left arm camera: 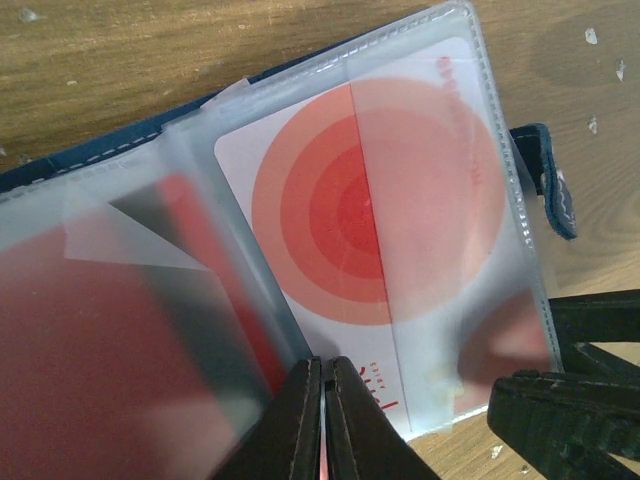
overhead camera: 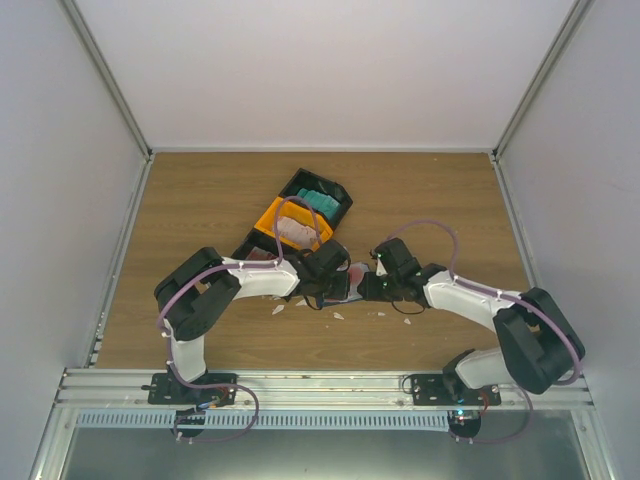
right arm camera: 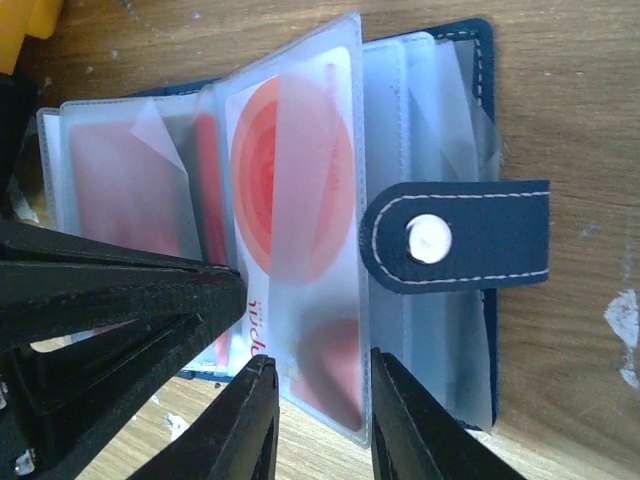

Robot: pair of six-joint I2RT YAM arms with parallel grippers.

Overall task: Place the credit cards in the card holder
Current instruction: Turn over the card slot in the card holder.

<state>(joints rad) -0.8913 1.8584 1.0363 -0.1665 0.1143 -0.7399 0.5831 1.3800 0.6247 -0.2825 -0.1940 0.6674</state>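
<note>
The navy card holder (right arm camera: 470, 235) lies open on the wooden table, its clear plastic sleeves fanned out; in the top view it sits between both grippers (overhead camera: 352, 278). A white credit card (left arm camera: 330, 200) with red rings is partly inside one sleeve (right arm camera: 290, 170). My left gripper (left arm camera: 322, 365) is shut, pinching that card's near edge. My right gripper (right arm camera: 322, 400) stands open astride the sleeve's lower edge, its right finger touching the sleeve's edge. The holder's snap tab (left arm camera: 555, 190) points away to the right.
A black bin (overhead camera: 340, 196) holding teal cards and an orange bin (overhead camera: 268, 214) holding pale cards stand just behind the left gripper (overhead camera: 335, 287). Small white scraps (overhead camera: 338, 316) lie on the wood in front of the holder. The right arm's fingers (left arm camera: 570, 410) crowd the holder's near corner.
</note>
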